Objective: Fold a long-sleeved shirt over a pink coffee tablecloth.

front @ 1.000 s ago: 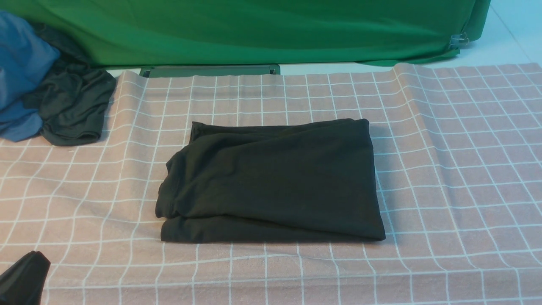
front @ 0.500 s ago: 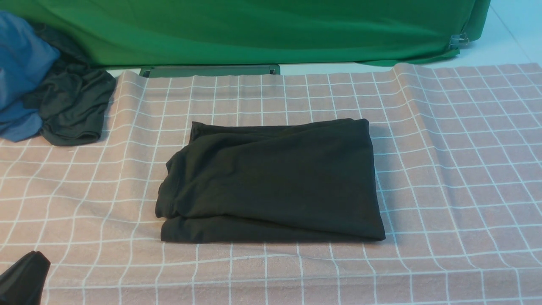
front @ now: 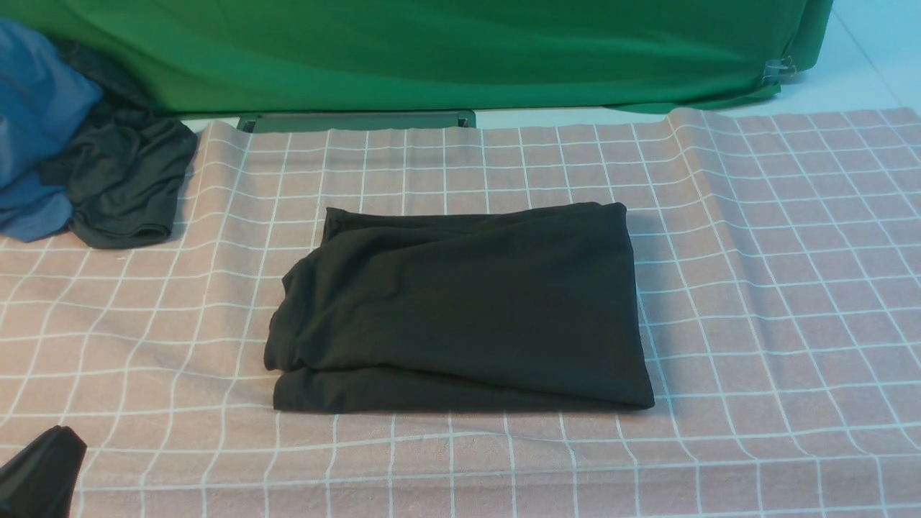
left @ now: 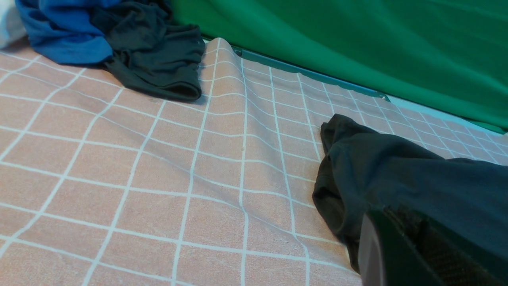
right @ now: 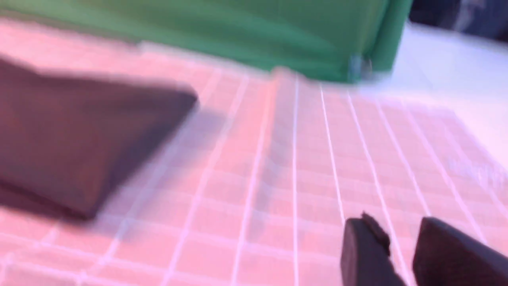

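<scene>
The big black cotton long-sleeved shirt lies folded into a flat block in the middle of the wide pink coffee tablecloth with thin white squares, so I think the folding is about done. To finish well, I should pull both arms back slowly and low, and not bump or drag the shirt's edges. My right gripper hangs over bare pink cloth, well apart from the shirt, with a small gap between its two fingers, and it holds nothing. My left gripper is shut tight and empty, off to the left of the shirt's bunched side; it does not touch it
</scene>
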